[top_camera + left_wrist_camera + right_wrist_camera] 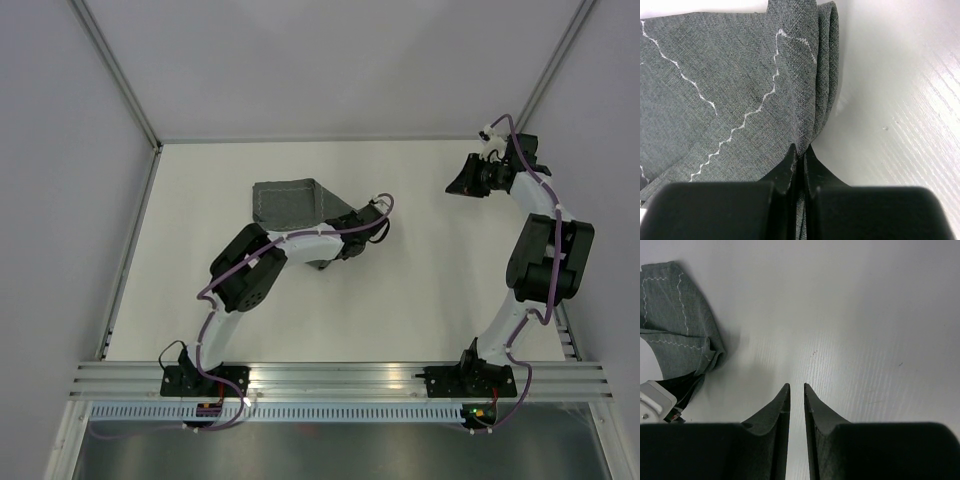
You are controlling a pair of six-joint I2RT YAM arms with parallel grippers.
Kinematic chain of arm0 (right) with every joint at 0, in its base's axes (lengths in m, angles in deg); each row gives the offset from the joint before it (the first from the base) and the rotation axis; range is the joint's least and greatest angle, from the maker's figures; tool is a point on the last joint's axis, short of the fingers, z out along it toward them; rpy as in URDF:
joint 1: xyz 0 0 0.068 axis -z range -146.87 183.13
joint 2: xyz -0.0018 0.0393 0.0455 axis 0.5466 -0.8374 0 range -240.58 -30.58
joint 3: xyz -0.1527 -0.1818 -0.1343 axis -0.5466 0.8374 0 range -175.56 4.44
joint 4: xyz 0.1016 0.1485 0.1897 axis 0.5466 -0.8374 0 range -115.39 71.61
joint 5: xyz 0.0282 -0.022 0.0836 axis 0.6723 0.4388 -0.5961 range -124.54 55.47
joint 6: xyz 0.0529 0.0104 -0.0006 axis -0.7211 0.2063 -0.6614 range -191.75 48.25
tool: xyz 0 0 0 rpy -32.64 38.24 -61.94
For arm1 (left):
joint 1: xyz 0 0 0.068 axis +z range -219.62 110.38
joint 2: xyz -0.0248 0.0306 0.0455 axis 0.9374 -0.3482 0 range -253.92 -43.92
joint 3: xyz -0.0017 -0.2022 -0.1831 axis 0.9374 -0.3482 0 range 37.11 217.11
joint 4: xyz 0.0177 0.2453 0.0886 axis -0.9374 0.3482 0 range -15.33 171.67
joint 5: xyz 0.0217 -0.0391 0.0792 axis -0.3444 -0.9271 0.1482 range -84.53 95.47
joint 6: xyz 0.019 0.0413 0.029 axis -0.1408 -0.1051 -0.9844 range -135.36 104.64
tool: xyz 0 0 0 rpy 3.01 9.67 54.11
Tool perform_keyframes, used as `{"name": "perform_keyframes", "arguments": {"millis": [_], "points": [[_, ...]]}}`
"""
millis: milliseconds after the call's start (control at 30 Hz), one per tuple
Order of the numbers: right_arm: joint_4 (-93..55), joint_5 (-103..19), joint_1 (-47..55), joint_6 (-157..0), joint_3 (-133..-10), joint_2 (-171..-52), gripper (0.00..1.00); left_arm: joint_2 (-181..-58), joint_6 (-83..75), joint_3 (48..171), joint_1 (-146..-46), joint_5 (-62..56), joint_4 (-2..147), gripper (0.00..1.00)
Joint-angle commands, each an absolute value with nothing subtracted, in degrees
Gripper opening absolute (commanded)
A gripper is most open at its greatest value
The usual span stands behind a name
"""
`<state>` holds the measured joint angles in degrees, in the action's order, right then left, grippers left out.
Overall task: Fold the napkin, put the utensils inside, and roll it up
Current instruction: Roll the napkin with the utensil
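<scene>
The large dark grey napkin [288,203] of felt-like fabric, with a thin light zigzag stitch line near its edges, lies on the white tabletop [430,290], in the middle part and a little toward the far side. It is not flat: in the top view it looks like a smaller, bunched shape, and its right side rises toward the left claw [350,240].

In the left wrist view the left claw [800,151] is closed on the napkin [730,85]. The two black fingers are pressed together, with grey fabric pinched between them at the tips. Just to the right of the grip, several layers of the cloth stand together as a folded edge, and beside them the bare tabletop [900,110] shows. The stitch lines run over the cloth in several directions, so the fabric is doubled over itself.

The right claw [465,182] is well apart from the napkin, at the far right side of the tabletop. In the right wrist view the right claw [795,387] holds nothing; its fingers stand close, with a narrow gap between them, above the bare tabletop [865,315]. The napkin [677,325] is seen at the upper left of that view, away from the fingers.
</scene>
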<state>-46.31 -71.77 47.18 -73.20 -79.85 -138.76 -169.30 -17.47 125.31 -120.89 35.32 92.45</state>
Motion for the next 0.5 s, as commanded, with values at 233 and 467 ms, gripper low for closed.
{"name": "perform_keyframes", "arguments": {"millis": [233,467], "points": [[-46.43,-74.87,47.28,-64.47,-76.42,-131.14,0.22,-164.07,-19.40,118.16,-118.75,10.67,96.46,0.02],[-46.51,-79.00,46.49,-55.51,-70.11,-125.16,0.22,-160.11,-20.02,113.84,-118.58,-5.49,98.04,0.02]]}}
